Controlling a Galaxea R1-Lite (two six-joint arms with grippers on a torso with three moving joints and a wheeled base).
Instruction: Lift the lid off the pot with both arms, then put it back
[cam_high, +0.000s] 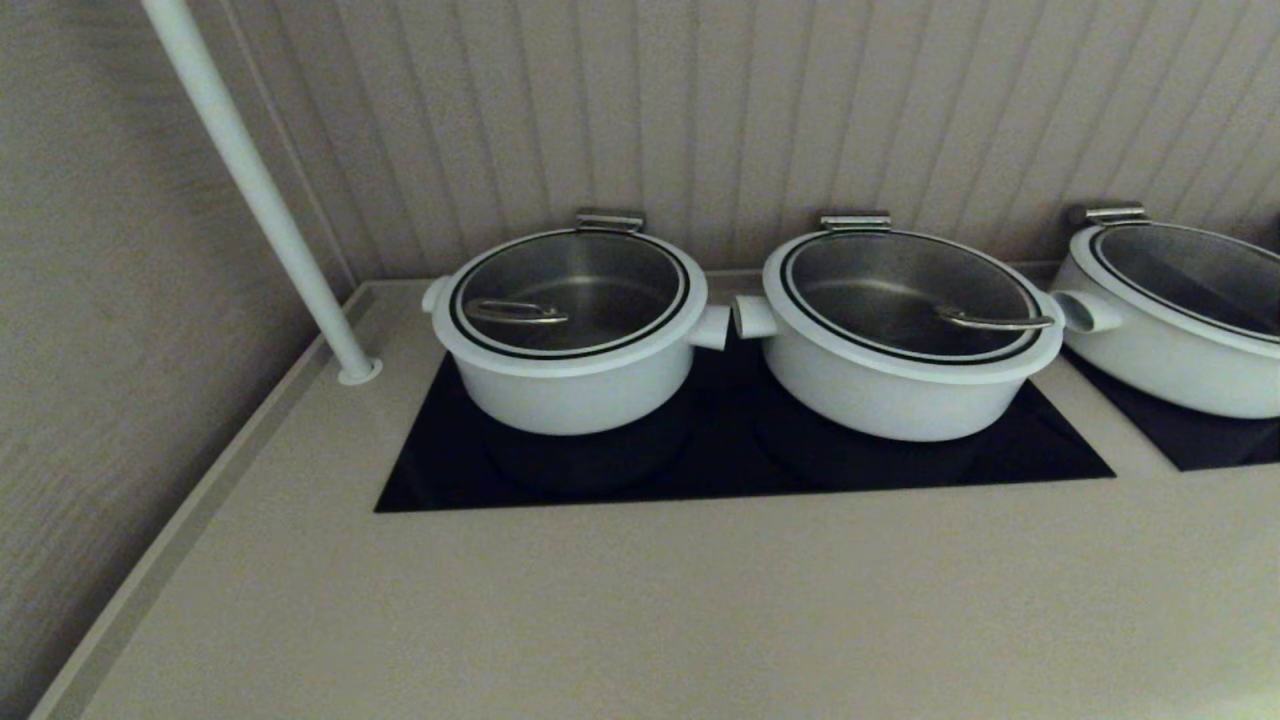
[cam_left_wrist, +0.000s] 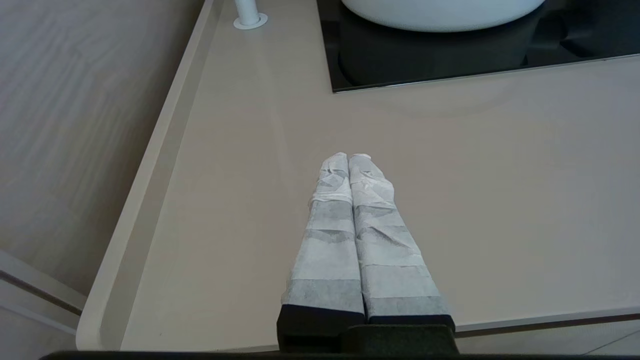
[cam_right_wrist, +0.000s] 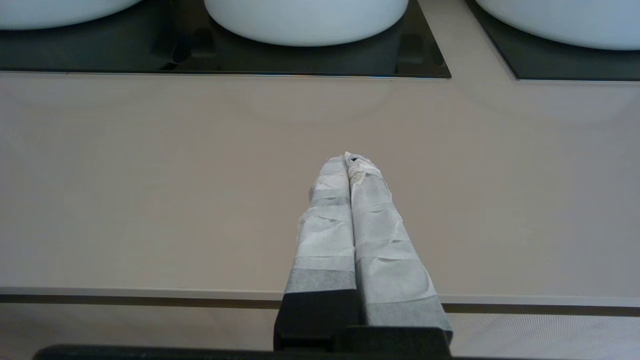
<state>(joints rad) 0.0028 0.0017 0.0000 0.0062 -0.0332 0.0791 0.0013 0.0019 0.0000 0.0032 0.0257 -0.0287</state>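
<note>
The pot (cam_high: 570, 385) is white, the leftmost and narrowest of three, and stands on a black cooktop (cam_high: 430, 480). The lid (cam_high: 585, 285) sits closed on it, its steel wire handle (cam_high: 515, 313) lying towards the left. Neither arm shows in the head view. In the left wrist view my left gripper (cam_left_wrist: 348, 156) is shut and empty over the beige counter near its front edge, with the pot's base (cam_left_wrist: 440, 12) ahead. In the right wrist view my right gripper (cam_right_wrist: 347, 159) is shut and empty over the counter, well short of the pots.
A wider white pot (cam_high: 900, 370) stands right of the task pot, handles nearly touching; a third pot (cam_high: 1170, 350) is at far right on another cooktop. A white pole (cam_high: 260, 190) rises from the counter's back left corner. The counter (cam_high: 640, 600) has a raised left edge.
</note>
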